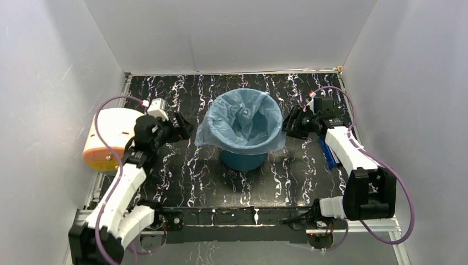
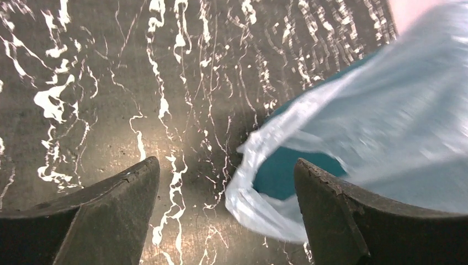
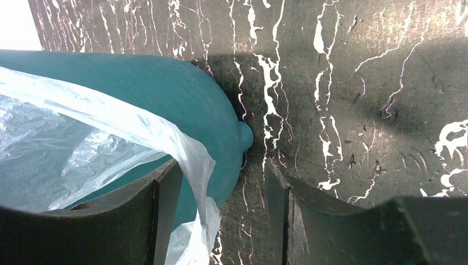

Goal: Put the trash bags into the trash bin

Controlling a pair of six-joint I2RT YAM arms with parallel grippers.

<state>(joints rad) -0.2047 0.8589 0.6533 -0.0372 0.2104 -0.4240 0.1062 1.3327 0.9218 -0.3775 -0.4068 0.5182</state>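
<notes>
The teal trash bin [image 1: 243, 160] stands upright mid-table. The light-blue trash bag [image 1: 243, 118] sits inside it, its mouth spread wide and folded out over the rim. My left gripper [image 1: 186, 126] is open just left of the bag's hanging edge; in the left wrist view the bag [image 2: 386, 127] drapes between my spread fingers [image 2: 331, 210] over the teal bin wall [image 2: 292, 171]. My right gripper [image 1: 288, 122] is open at the bin's right side; in the right wrist view the bag's edge [image 3: 187, 165] hangs between the fingers beside the bin wall [image 3: 182, 94].
A cream cylinder with an orange end [image 1: 107, 138] lies at the left table edge behind my left arm. A blue object [image 1: 328, 152] lies under my right arm. White walls enclose the black marbled tabletop [image 1: 182, 171].
</notes>
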